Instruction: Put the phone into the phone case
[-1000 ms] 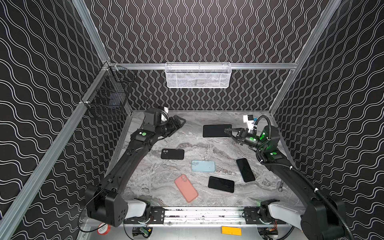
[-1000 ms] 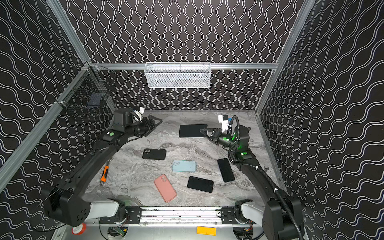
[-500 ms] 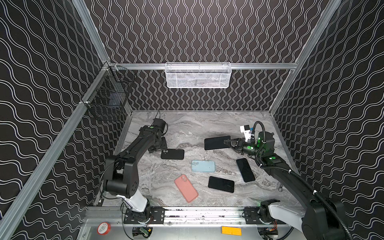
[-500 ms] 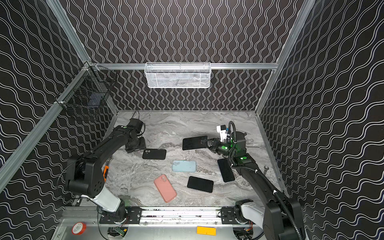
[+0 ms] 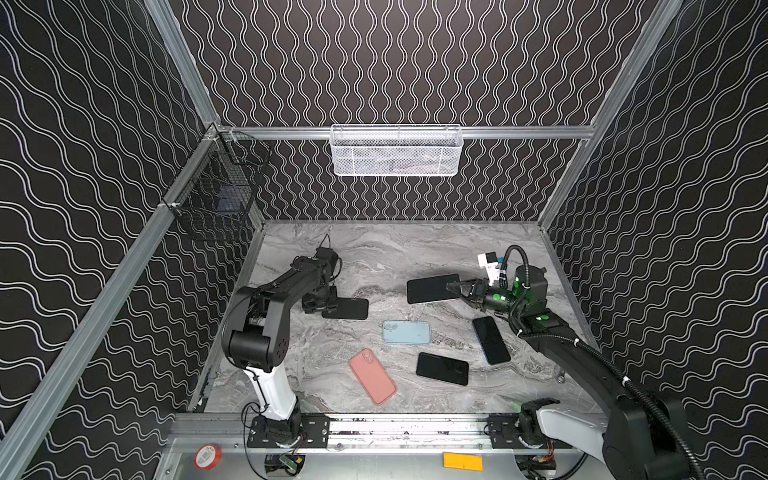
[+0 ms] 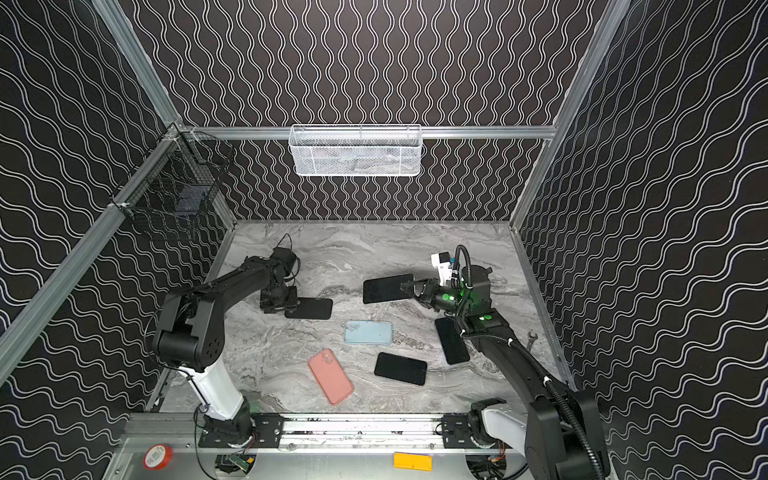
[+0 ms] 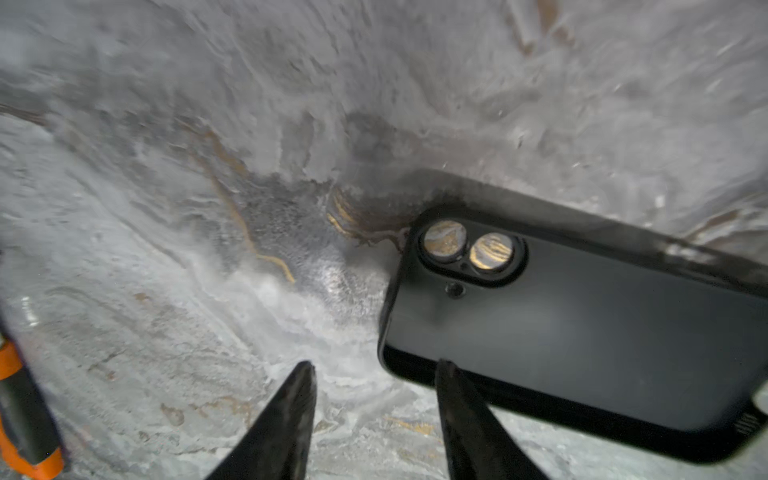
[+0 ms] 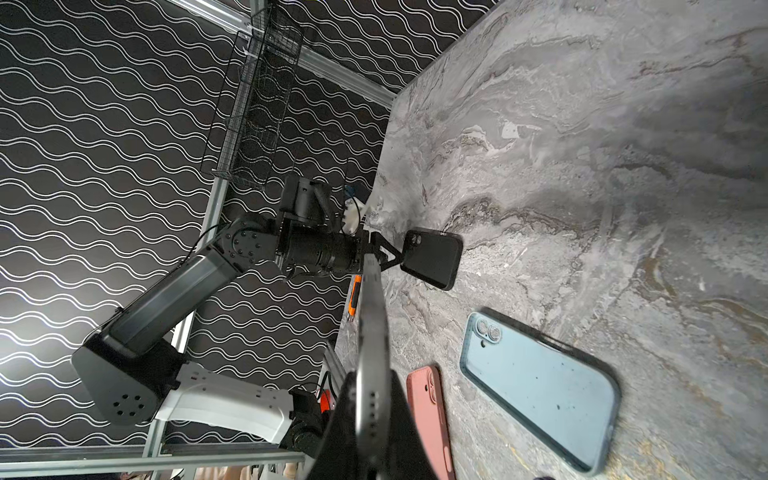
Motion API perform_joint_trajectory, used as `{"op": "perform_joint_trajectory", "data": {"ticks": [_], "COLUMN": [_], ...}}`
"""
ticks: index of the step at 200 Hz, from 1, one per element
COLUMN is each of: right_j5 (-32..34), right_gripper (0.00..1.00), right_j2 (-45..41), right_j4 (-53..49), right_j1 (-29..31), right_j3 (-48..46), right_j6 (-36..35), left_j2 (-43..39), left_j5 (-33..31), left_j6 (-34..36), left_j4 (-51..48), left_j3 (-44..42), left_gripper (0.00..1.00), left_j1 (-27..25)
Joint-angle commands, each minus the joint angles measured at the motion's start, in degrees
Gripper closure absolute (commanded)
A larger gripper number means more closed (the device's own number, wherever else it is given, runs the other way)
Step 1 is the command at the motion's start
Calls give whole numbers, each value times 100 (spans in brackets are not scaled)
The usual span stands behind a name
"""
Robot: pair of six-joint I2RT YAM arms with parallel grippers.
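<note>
Shows the right end effector (image 5: 453, 287) clamped on the edge of a black phone (image 5: 432, 288) over the desk (image 5: 374, 249). Shows the left end effector (image 5: 322, 306) low at one end of a black case (image 5: 348, 308). Nearer the front, lying flat: a light blue case (image 5: 406, 332), a pink case (image 5: 372, 376), two dark phones (image 5: 442, 368) (image 5: 491, 340).

Surface (image 5: 395, 249) is grey marble, walls (image 5: 395, 62) black with white squiggles; pink case (image 5: 372, 376), pale blue case (image 5: 406, 332), black case (image 5: 349, 308) too.

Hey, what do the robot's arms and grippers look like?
Both arms are matte black with white base links. The right arm carries green lights, a ribbed black cable and a white wrist bracket; the left arm has a thin black cable. Left gripper and right gripper: black tapering fingers.
</note>
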Motion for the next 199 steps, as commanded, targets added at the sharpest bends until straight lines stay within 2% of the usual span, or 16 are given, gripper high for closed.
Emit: {"op": "perform_joint_trajectory", "data": {"ticks": [1,30,46,92,136,162,199], "right_j5": [-130,-91,-75,-30,-31,-23,30], "right_gripper": [100,100,100,100,100,100,100], "right_j2": [27,-5,-17,-100,-148,-147,-164], "right_j4": [506,479,460,369,354,349,334], "right_j1": [-1,-1,4,-1,-1,0,1], "right_j3": [0,15,8,-10,-34,-43,-92], "right_j6": [87,106,95,69,77,77,86], "left_j2": [128,247,323,438,382,373,253], "left_j5": [118,115,141,100,194,300,478], "left_j6": [127,82,57,39,3,0,-56], "left_j4": [240,316,343,407,491,523,505], "left_j3": [22,71,112,135,101,91,144], "left_gripper": [53,59,68,72,92,100,100], "left_j1": [-5,0,4,12,12,8,-117]}}
